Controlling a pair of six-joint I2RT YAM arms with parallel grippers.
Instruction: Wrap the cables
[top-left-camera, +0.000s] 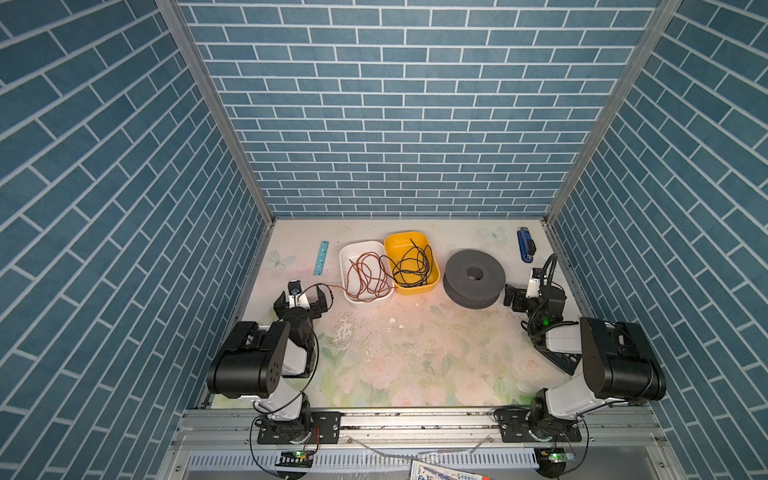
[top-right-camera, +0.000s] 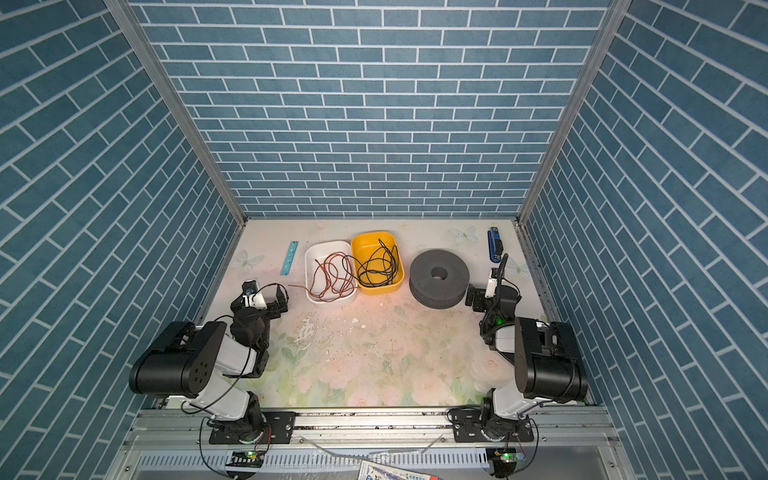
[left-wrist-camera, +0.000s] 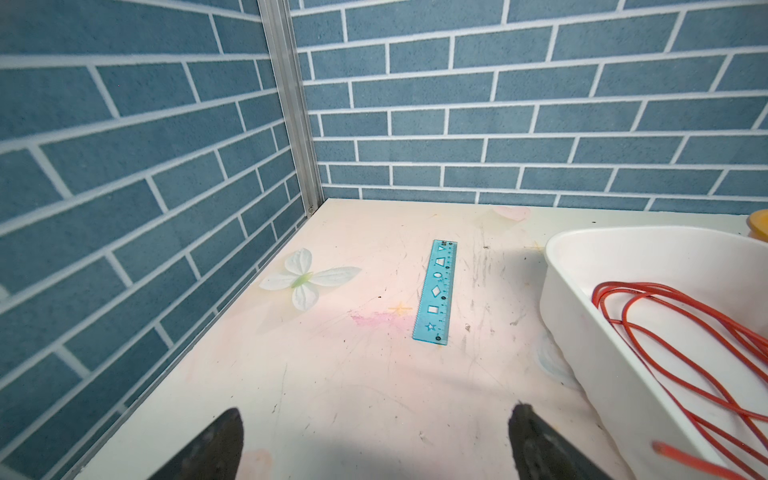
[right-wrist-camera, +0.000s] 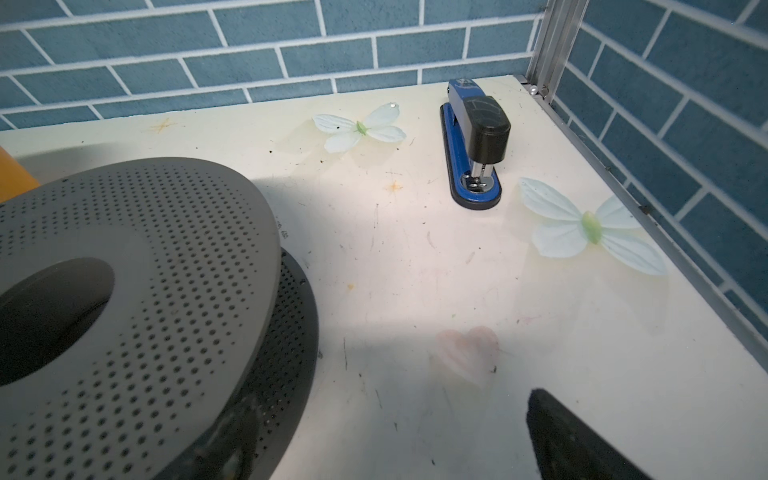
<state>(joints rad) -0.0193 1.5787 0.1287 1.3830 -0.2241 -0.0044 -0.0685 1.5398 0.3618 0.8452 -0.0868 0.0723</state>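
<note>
Wrapping is not yet begun: the black cable (top-left-camera: 409, 266) lies loose in the yellow bin (top-left-camera: 415, 289), the grey spool (top-left-camera: 473, 278) looks bare, and the left gripper (top-left-camera: 302, 293) and right gripper (top-left-camera: 512, 298) both gape wide, empty

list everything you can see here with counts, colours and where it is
yellow tub: 1, yellow, back centre of the table
white tub: 1, white, beside the yellow tub, on its left
cable: 1, black, loose loops in the yellow tub
wire: 1, reddish-brown, in the white tub, one end trailing out left
spool: 1, grey, lying flat right of the yellow tub
ruler: 1, light blue, left of the white tub
stapler: 1, blue and black, back right corner
left end effector: 1, black, open, empty
right end effector: 1, black, open, beside the spool
</note>
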